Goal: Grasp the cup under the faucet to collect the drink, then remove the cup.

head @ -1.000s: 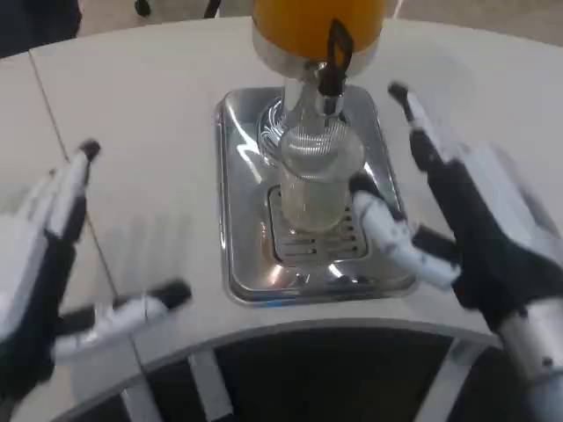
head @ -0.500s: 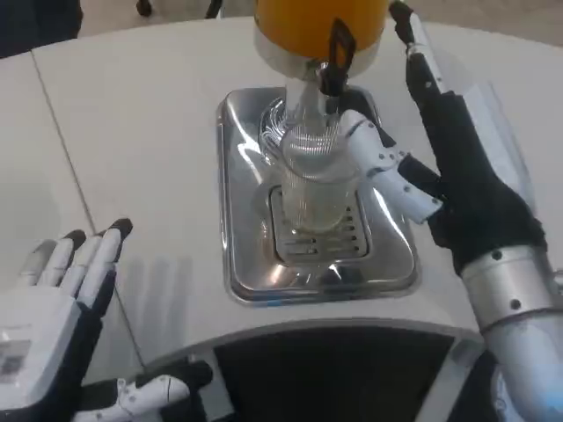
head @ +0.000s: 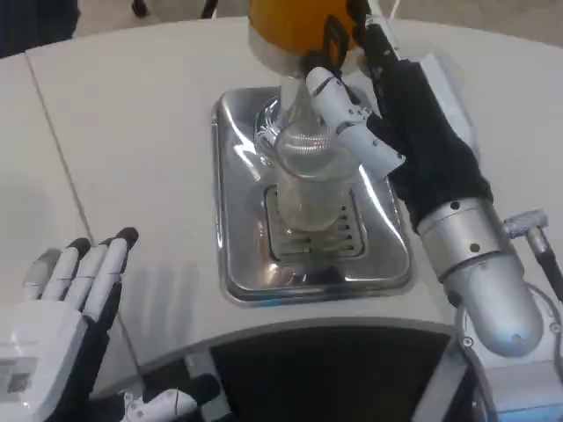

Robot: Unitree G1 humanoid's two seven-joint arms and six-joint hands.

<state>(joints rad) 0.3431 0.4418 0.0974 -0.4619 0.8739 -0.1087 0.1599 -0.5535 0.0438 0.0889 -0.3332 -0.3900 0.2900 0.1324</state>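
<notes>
Head view: cup [head: 310, 180], clear glass, stands upright on the grate of the steel tray [head: 237, 255], directly under the faucet [head: 334, 40] of the orange dispenser [head: 295, 22]. Cup looks empty or nearly so; liquid level can't be told through the glare. R hand [head: 400, 123] is above the cup at the faucet, thumb [head: 352, 123] by the faucet lever, not touching the cup. Other fingers reach up past the cup, beside the faucet and dispenser body, w/ tips blurred. Fingers not wrapped round the cup, so R hand reads as spread, holding nothing yet. R forearm [head: 479, 272] runs back from the faucet toward the near-right table edge. L hand [head: 66, 308] rests well left of the cup and nearer the robot, flat above the white table [head: 132, 132], fingers straight and together-ish, nothing in it; idle. Step in hand (judgement): approach to the faucet lever by R hand, grip not closed. Collecting the drink not begun as far as visible; no stream at the faucet. Next move calls for: bring the thumb and fingers onto the faucet lever w/o tipping the cup off the grate, keep the cup centred under the faucet. Faucet lever then needs working; fingers near it could do so. Risk: glass is smooth, may slip or knock against the faucet stem.
</notes>
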